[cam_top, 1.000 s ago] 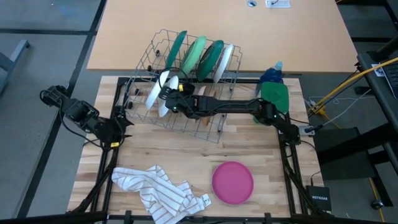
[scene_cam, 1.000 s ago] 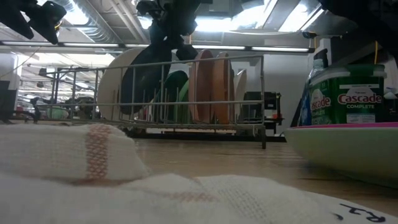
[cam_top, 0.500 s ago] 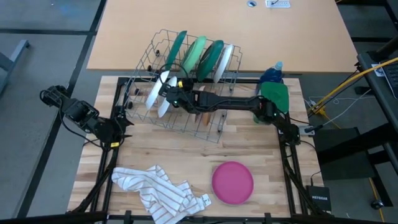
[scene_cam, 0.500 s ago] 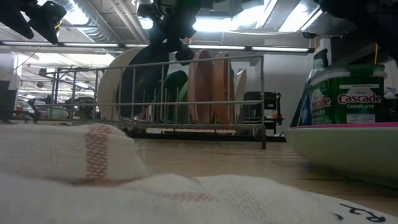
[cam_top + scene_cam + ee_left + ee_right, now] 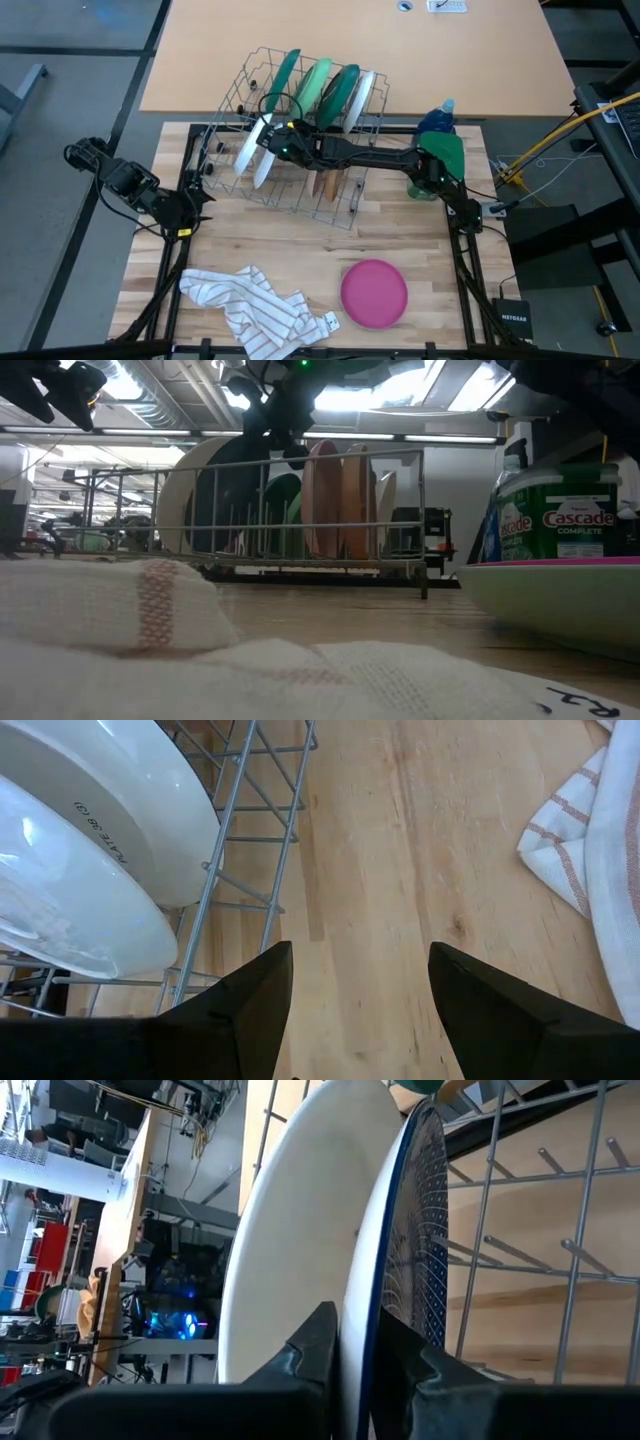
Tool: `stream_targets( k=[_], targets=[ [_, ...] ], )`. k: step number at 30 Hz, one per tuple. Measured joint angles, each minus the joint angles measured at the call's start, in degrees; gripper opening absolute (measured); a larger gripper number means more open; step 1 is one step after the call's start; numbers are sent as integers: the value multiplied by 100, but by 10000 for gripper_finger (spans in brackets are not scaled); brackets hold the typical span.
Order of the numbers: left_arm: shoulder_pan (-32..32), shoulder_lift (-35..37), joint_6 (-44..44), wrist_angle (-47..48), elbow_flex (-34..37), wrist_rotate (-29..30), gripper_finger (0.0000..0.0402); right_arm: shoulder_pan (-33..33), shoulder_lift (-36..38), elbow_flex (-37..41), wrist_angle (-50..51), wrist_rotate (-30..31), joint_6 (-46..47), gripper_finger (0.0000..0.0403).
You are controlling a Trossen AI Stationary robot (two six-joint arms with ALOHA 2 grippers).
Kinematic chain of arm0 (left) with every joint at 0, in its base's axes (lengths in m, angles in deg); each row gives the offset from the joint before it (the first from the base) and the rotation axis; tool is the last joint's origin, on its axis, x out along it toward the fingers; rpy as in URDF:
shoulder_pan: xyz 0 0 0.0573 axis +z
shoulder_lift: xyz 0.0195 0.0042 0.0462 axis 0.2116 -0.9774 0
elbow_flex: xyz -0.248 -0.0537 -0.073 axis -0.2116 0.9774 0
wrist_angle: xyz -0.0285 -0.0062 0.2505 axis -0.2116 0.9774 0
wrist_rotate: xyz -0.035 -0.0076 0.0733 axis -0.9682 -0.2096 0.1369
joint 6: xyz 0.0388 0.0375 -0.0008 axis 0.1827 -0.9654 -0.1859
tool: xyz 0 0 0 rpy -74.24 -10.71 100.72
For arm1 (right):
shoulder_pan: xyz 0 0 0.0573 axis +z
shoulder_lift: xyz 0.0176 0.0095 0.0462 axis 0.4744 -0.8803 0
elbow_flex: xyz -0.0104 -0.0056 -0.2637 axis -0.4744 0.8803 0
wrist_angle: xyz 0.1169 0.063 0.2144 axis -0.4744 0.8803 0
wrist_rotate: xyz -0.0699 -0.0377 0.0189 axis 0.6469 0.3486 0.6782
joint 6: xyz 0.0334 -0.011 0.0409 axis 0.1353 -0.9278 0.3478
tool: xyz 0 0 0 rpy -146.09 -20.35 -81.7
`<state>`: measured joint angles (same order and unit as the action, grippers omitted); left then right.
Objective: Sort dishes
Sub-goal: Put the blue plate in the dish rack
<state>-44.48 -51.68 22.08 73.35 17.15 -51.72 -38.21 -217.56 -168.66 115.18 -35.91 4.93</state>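
A wire dish rack (image 5: pixel 300 150) at the table's far middle holds dark green and light green plates (image 5: pixel 315 85), tan-brown plates (image 5: pixel 322 183) and white dishes (image 5: pixel 248 150), all standing on edge. My right gripper (image 5: pixel 284 137) reaches over the rack from the right and is shut on a blue-rimmed plate (image 5: pixel 400 1260) that stands beside a white plate (image 5: pixel 290 1230). My left gripper (image 5: pixel 360 970) is open and empty above the wood by the rack's left near corner (image 5: pixel 198 196). A pink dish (image 5: pixel 375 292) lies near the front edge. My right gripper pinches the blue-rimmed plate's upper rim (image 5: pixel 358 1342) between its two fingers, one finger (image 5: pixel 312 1348) on the plate's white back and one on its patterned face. The fingers come slanting from above and the right. The plate stands on edge between the rack's wires.
A white striped cloth (image 5: pixel 255 305) lies at the front left and fills the low view's foreground (image 5: pixel 150 610). A green-lidded Cascade container (image 5: pixel 442 152) and a blue bottle (image 5: pixel 437 115) stand right of the rack. Bare wood lies between rack and cloth.
My right gripper has gone toward the table's far edge and a little right, above the rack's left part. The plate it holds has turned more edge-on; the other dishes in the rack stand as before.
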Motion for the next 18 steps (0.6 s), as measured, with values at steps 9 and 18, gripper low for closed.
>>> stream_targets(
  k=[9, 18],
  targets=[
    [1, -2, -36, 1, 0, 0, 223, -155, 0, -4, -70, -414, -540, 100],
    [0, -1, -38, 39, 0, -2, 223, -428, 2, -7, -57, -955, -1047, 139]
  ],
)
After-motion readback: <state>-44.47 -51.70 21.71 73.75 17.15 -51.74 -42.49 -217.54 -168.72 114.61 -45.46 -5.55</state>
